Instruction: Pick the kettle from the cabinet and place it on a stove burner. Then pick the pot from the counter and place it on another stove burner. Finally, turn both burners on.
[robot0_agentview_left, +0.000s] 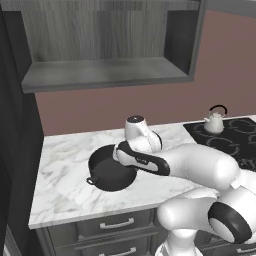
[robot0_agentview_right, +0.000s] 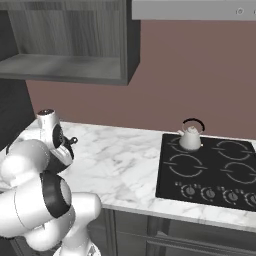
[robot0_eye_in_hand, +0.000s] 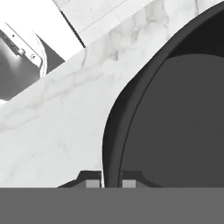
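matte black metal sits right at the gripper (robot0_eye_in_hand: 108, 183): in the hand view the two finger tips straddle the near rim of the pot (robot0_agentview_left: 111, 170), one outside the wall and one inside, pinched almost fully together on that thin edge, so the jaws look clamped on the rim and nothing else. the pot rests flat on the counter (robot0_agentview_left: 65, 185), mouth up, just ahead of the arm and well left of the cooktop (robot0_agentview_right: 210, 167). it is round and shallow, so it has no real long axis apart from the line through its two loop handles; one handle pokes toward the front-left in the left base view, and the other seems to peek out beside the wrist in the right base view. judging from the grip, the main risk is that a wide pot held by one thin spot on its rim will tip or swing when lifted and slip from the fingers, or drag on the marble. farther off, the kettle (robot0_agentview_right: 190, 138) already stands upright on the rear-left burner (robot0_agentview_right: 186, 145), spout to the left; a low carry could knock it. farthest back, the cabinet (robot0_agentview_left: 107, 72) hangs open with a bare shelf.
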